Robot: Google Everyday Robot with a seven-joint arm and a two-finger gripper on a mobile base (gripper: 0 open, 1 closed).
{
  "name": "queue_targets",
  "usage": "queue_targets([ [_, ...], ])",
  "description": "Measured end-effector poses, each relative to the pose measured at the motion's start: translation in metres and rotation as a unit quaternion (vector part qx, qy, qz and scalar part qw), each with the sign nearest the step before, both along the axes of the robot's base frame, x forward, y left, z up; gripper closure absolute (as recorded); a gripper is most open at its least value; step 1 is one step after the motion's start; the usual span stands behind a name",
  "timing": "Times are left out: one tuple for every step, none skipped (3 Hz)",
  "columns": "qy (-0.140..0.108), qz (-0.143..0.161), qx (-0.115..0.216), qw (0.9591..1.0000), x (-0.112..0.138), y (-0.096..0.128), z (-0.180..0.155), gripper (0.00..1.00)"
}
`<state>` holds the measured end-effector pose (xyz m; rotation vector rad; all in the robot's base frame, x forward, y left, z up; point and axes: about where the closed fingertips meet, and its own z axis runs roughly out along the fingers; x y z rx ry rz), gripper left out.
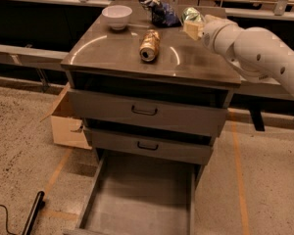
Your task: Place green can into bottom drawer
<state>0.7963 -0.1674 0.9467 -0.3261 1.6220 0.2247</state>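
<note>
The green can (190,14) is held above the back right of the cabinet top (108,53), partly hidden by my gripper. My gripper (193,27) is at the end of the white arm (255,50) that reaches in from the right, closed around the can. The bottom drawer (137,204) is pulled out wide open below the cabinet, and its grey floor is bare.
A gold can (149,44) lies on its side mid-top. A white bowl (117,15) and a dark blue bag (162,13) sit at the back. Two upper drawers (144,112) are slightly ajar. A cardboard box (68,124) stands left of the cabinet and a black object (32,214) lies on the floor.
</note>
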Motion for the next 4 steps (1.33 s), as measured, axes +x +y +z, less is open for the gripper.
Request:
queue_targets([
  [0.012, 0.008, -0.01, 0.9998, -0.007, 0.005, -0.006, 1.0],
  [0.043, 0.039, -0.009, 0.9982, -0.037, 0.013, -0.012, 1.0],
  [0.071, 0.095, -0.003, 0.9929, -0.079, 0.026, -0.022, 1.0],
  [0.072, 0.152, 0.017, 0.9856, -0.12, 0.045, -0.014, 1.0],
])
